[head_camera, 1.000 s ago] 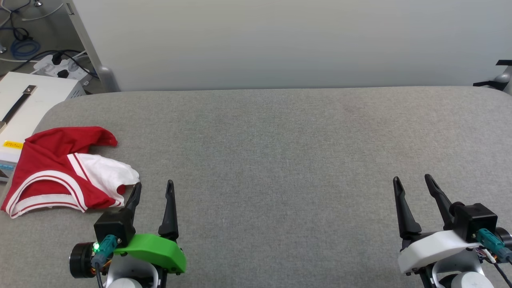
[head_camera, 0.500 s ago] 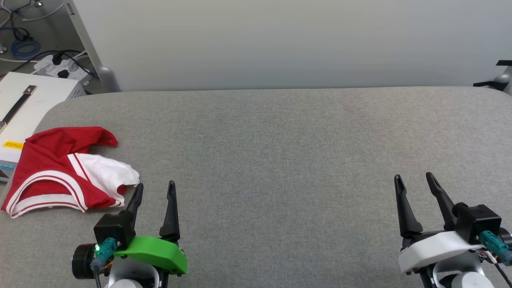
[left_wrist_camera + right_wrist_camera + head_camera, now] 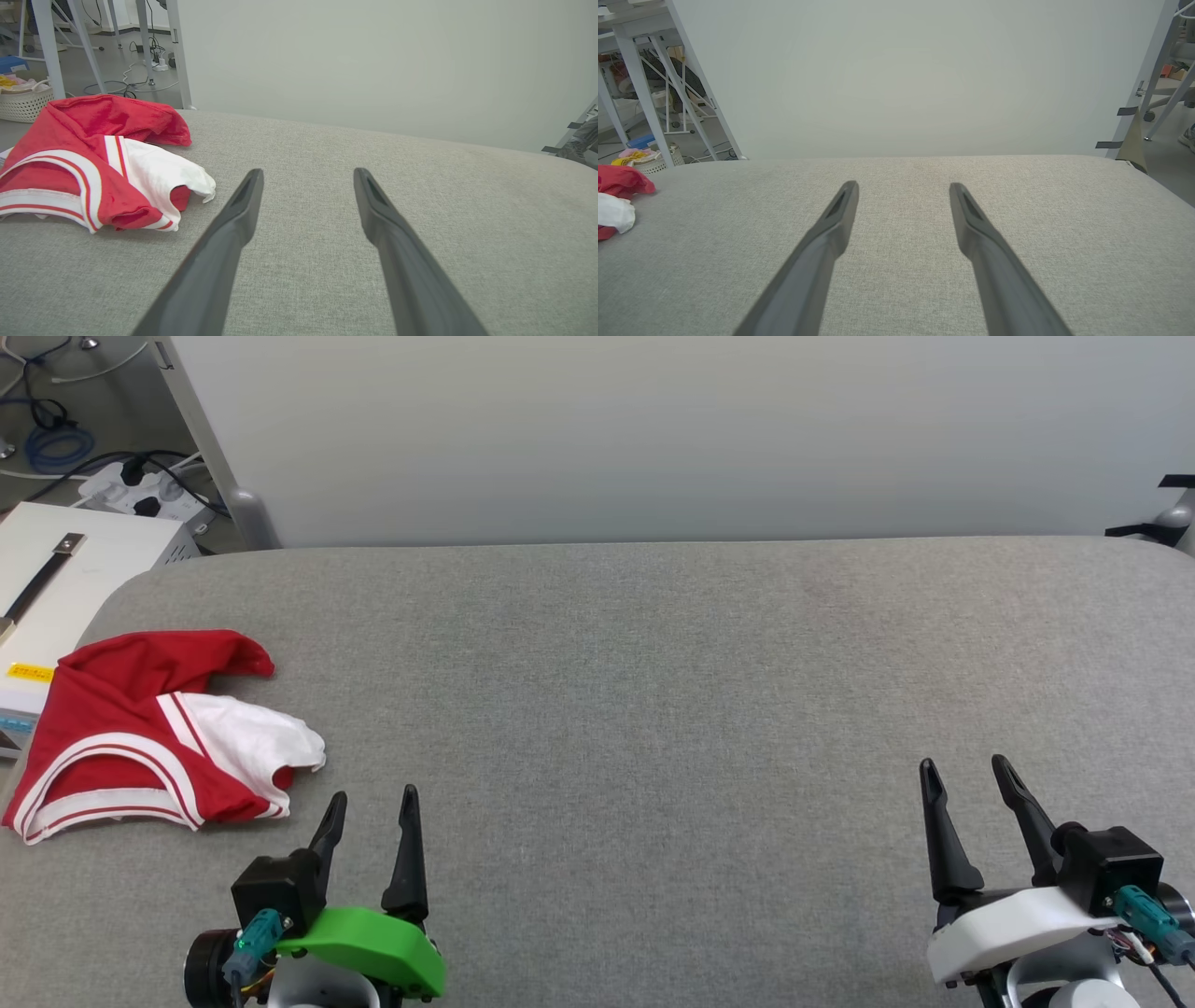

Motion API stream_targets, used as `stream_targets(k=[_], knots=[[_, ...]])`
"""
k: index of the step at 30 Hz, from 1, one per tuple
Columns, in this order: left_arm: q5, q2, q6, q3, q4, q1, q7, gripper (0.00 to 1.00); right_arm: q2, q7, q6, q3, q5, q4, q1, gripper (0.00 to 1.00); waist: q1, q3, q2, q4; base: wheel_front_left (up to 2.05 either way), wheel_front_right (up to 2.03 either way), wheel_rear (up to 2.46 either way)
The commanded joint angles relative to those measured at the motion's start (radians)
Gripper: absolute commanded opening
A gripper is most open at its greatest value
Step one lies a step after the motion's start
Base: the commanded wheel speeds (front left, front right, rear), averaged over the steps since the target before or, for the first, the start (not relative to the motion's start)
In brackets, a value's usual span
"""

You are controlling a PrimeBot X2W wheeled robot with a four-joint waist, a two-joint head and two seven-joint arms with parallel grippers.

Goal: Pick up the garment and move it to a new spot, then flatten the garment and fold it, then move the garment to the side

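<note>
i have the garment (image 3: 140, 737) lying in a crumpled heap at the near left corner of the grey fabric surface (image 3: 653, 663). it is red, with a white sleeve spilling out toward the middle and red-and-white striped trim curving along its near side. its outer side may hang a little over the surface's left edge, though from the head camera i can't be sure. beyond that edge sits a white box (image 3: 56, 569), with a power strip (image 3: 140, 495) and cables on the floor behind it.

my left claw (image 3: 373, 793) hovers at the near edge, just beside the garment and apart from it. its two dark fingers are spread moderately wide with nothing between them. in the left wrist view the garment (image 3: 93, 158) lies off the left fingertip, the white sleeve nearest to it, with bare grey cloth showing in the gap. a white basket (image 3: 23, 100) stands on the floor past the far left corner.

my right claw (image 3: 963, 762) is at the near right corner, well apart from the garment, fingers parted about as far and holding nothing. in its wrist view the fingers point across bare surface toward a pale wall (image 3: 901, 70).
</note>
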Motion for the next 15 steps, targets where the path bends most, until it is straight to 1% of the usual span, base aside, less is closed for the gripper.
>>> stream_targets(k=[1, 15], knots=[[-0.008, -0.003, 0.006, -0.004, 0.007, 0.011, -0.01, 1.0, 0.001, -0.012, -0.001, -0.003, -0.001, 0.006, 0.003, 1.0, -0.0001, 0.001, 0.0, 0.0, 0.0, 0.0, 0.0], [-0.043, -0.004, -0.006, -0.011, 0.031, 0.008, -0.041, 1.0, 0.001, -0.042, -0.001, -0.003, 0.006, 0.036, -0.002, 1.0, -0.0001, 0.009, 0.0, 0.0, 0.0, 0.0, 0.0]])
